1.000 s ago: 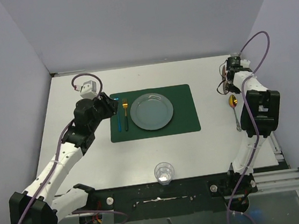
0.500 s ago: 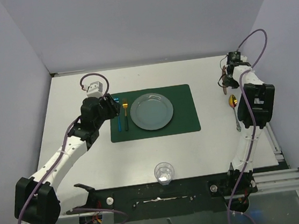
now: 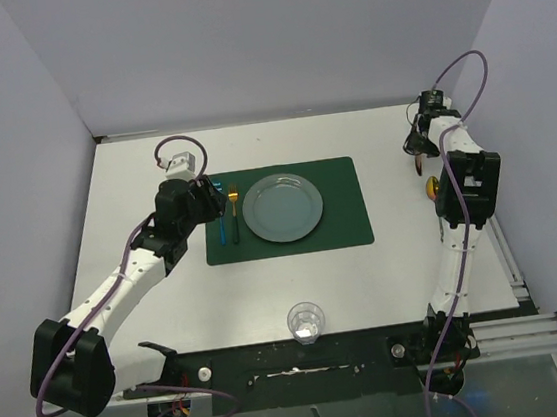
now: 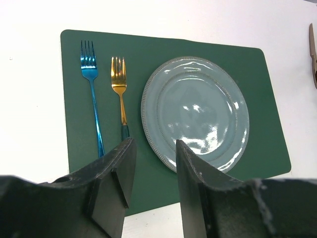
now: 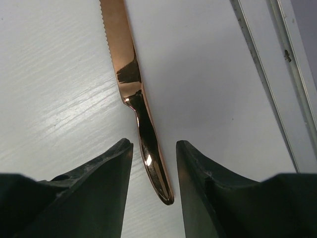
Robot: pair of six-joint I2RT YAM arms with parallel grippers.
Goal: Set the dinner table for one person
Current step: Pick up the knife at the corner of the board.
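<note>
Dinner table [image 3: 170, 311], placemat [image 3: 345, 216], plate [image 3: 282, 207], copper knife [image 5: 130, 74], glass [image 3: 306, 321]

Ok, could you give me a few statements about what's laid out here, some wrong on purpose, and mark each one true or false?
1. A blue fork and a gold fork lie on the placemat, left of the plate. True.
2. The knife lies on the placemat too. False: it lies on the bare dinner table, off to the right.
3. The left gripper holds a fork. False: its jaws are open and empty.
4. A clear cup stands off the placemat. True.
</note>
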